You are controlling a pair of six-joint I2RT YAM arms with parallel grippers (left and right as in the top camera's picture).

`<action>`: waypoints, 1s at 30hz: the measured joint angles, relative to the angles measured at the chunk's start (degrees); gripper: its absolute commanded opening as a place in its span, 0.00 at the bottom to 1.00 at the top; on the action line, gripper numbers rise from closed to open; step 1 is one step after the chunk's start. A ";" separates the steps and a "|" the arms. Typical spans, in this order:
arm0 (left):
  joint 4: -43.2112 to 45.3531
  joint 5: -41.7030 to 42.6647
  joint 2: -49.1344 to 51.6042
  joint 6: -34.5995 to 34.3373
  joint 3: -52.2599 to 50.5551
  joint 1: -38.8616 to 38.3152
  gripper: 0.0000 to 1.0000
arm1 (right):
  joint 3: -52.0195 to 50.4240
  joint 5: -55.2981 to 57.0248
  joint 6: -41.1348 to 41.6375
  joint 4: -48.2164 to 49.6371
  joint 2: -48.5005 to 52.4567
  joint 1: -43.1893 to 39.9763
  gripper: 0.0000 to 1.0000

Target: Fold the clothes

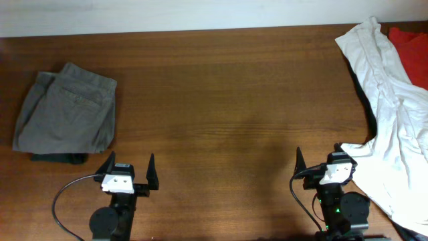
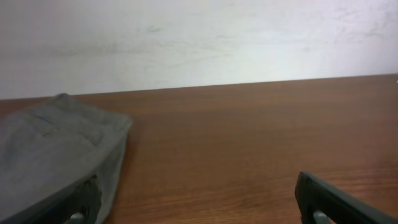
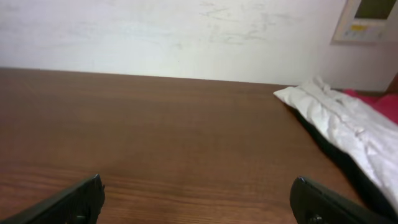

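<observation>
Folded grey trousers (image 2: 56, 149) lie on the brown wooden table (image 2: 249, 137) at 9 o'clock, below a white wall (image 2: 199, 37) at 12 o'clock. The left pincer (image 2: 196, 186) stands spread wide, its dark fingers (image 2: 339, 202) at 7 and 5 o'clock with table wood showing between them; the 7 o'clock finger overlaps the trousers' near edge.

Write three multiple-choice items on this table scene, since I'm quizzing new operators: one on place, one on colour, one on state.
1. Where does the white garment lie? A) robot's left B) centre C) robot's right
2. What colour are the folded trousers? A) red B) grey-khaki C) blue
3. How are the left hand and right hand? A) both shut B) both open, empty C) one gripping cloth
Answers: 1 C, it sprawls along the right side; 2 B, plain from overhead; 3 B, fingers apart, nothing between.
</observation>
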 measured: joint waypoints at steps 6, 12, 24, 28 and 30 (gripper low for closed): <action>-1.55 0.46 1.55 -2.54 3.65 0.00 0.99 | 4.22 0.07 2.89 -7.52 0.20 0.00 0.99; -9.55 0.63 10.19 -3.56 15.80 0.00 0.99 | 17.88 0.24 3.87 -18.80 4.72 0.00 0.99; -30.62 0.66 44.48 -3.52 47.10 0.00 0.99 | 48.33 3.17 5.25 -45.66 33.35 0.02 0.99; -34.91 0.72 53.33 -3.54 50.95 0.00 0.99 | 51.45 1.75 5.22 -47.25 42.25 0.04 0.99; -35.95 1.31 56.06 -3.54 51.23 0.00 0.99 | 51.65 2.19 6.29 -47.82 46.16 -0.07 0.99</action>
